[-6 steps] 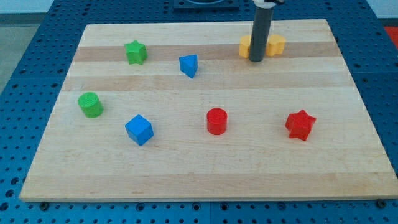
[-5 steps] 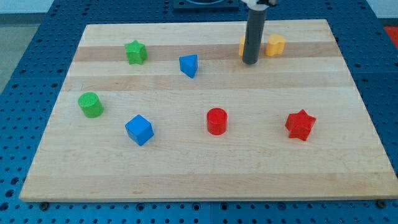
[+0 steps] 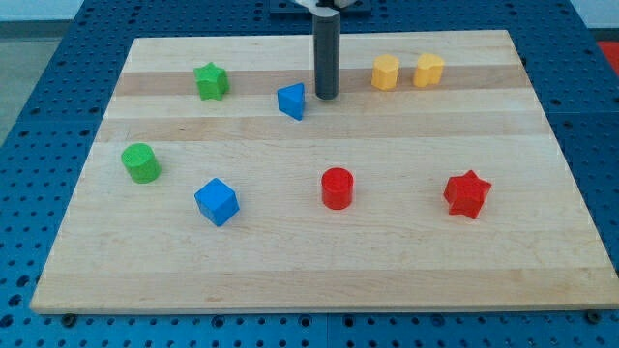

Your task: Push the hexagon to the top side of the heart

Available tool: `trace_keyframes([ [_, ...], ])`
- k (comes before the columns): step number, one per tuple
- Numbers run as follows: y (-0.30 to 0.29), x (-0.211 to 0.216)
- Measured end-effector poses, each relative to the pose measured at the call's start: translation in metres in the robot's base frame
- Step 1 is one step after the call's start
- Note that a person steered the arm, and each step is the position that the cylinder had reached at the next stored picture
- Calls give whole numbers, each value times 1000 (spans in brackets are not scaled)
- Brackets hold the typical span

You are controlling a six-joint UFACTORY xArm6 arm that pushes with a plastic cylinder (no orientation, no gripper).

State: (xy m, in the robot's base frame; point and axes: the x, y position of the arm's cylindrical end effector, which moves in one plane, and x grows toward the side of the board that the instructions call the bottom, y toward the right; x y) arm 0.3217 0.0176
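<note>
Two yellow blocks sit side by side near the view's top right. The left one looks like the hexagon and the right one looks like the heart; a narrow gap shows between them. My tip rests on the board well to the left of the hexagon. It is just right of a blue triangular block, close to it or touching it. The dark rod rises straight up out of the view's top.
A green star sits at the top left and a green cylinder at the left. A blue cube, a red cylinder and a red star lie across the lower half of the wooden board.
My tip has slid left, away from the yellow blocks, and now stands beside the blue triangular block. The yellow hexagon is uncovered. The blue triangle has barely moved.
</note>
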Motion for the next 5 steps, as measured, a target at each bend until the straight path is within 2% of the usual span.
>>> trace_keyframes([
  [1, 43, 0],
  [4, 60, -24],
  [5, 89, -38],
])
